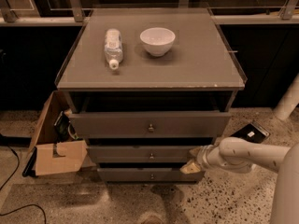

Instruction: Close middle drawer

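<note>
The wide, shallow grey-brown wooden middle drawer [121,154] is sitting second from the top in the grey-topped wooden cabinet [149,73]. Its low front panel is running left to right across the view, with a small round metal knob [151,156] at its centre. It is lying under the taller top drawer [112,124], which is jutting out further, and above the narrow bottom drawer [126,175]. A dark gap over its front is suggesting that it is standing slightly out. The robot's pale gripper [189,161] is sitting at the right end of that panel, right of the knob, with the white arm [247,154] reaching in from the right. The gripper is spread open. The drawer's travel is running back into the cabinet, away from the camera, so the push is probably needing to follow that line, not slide along the panel.
</note>
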